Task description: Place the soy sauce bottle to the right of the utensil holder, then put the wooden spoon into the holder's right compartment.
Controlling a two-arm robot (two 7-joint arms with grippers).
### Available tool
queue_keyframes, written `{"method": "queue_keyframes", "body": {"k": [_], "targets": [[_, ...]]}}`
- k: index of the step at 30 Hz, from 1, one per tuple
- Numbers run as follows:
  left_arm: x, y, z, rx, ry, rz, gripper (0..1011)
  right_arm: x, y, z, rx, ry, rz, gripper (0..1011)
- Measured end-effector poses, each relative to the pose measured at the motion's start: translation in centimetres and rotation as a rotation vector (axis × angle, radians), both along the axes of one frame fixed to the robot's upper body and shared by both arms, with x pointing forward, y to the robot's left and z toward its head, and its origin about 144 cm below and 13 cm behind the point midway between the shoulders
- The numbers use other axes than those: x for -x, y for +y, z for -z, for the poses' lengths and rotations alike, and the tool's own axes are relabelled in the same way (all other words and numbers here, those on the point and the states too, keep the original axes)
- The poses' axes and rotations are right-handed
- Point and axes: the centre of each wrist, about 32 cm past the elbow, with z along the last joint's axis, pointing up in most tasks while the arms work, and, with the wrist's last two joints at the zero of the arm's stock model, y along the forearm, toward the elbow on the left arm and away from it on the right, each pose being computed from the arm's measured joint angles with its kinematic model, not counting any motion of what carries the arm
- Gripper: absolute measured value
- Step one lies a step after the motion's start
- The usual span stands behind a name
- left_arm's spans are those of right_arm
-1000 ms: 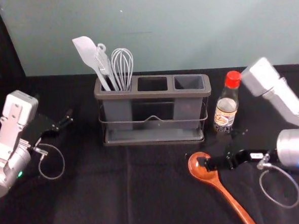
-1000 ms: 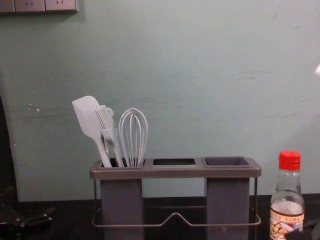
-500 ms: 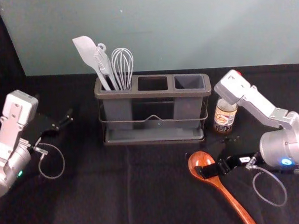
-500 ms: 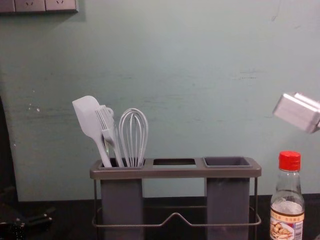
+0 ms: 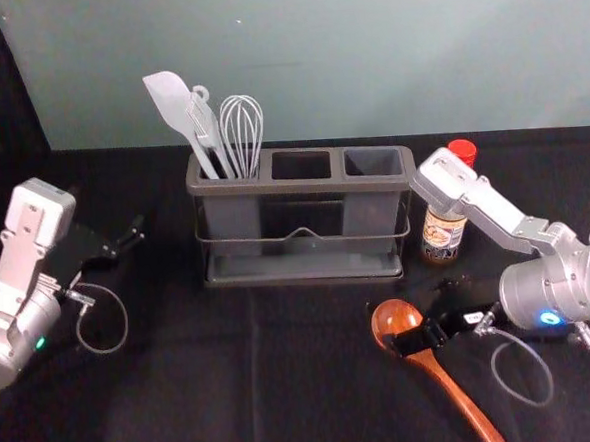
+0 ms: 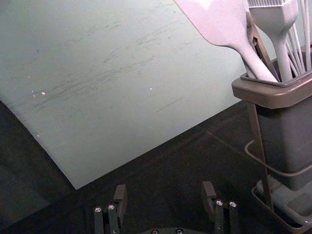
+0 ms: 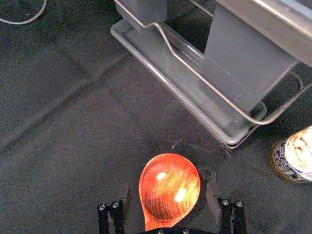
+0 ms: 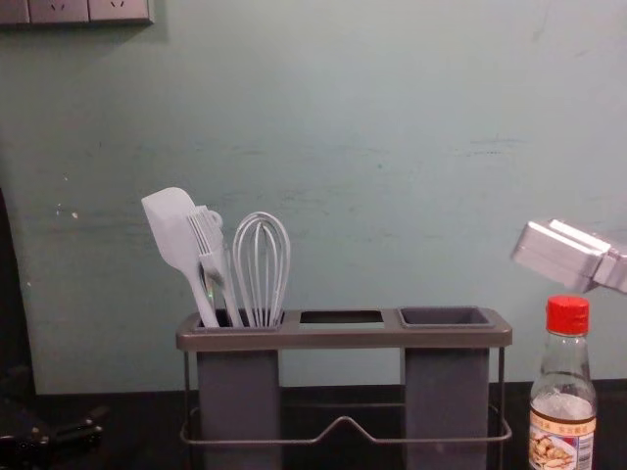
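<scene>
Lying before the utensil holder (image 5: 303, 187), the wooden spoon (image 5: 456, 391) is flanked at its bowl by the wide-spread right gripper (image 5: 419, 315), its handle slanted nearer and rightward; the left gripper (image 5: 107, 210) is seen spread at left.

the right arm (image 5: 545, 291) has moved leftward, bringing its jaws farther over the wooden spoon (image 5: 393, 313).

The right gripper (image 5: 414, 314) is at the wooden spoon (image 5: 393, 317).
</scene>
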Motion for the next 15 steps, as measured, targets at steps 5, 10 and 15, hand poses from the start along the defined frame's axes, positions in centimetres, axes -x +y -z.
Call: {"method": "queue_keyframes", "body": {"k": [5, 10, 15], "targets": [[0.00, 0.00, 0.00, 0.000, 0.000, 0.000, 1005, -0.39, 0.28, 0.33, -0.006, 0.015, 0.004, 1002], [0.00, 0.00, 0.00, 0.000, 0.000, 0.000, 1005, -0.78, 0.56, 0.56, -0.009, 0.023, 0.011, 1002], [0.00, 0.00, 0.00, 0.000, 0.000, 0.000, 1005, -1.06, 0.85, 0.70, 0.002, 0.020, 0.009, 1002]]}}
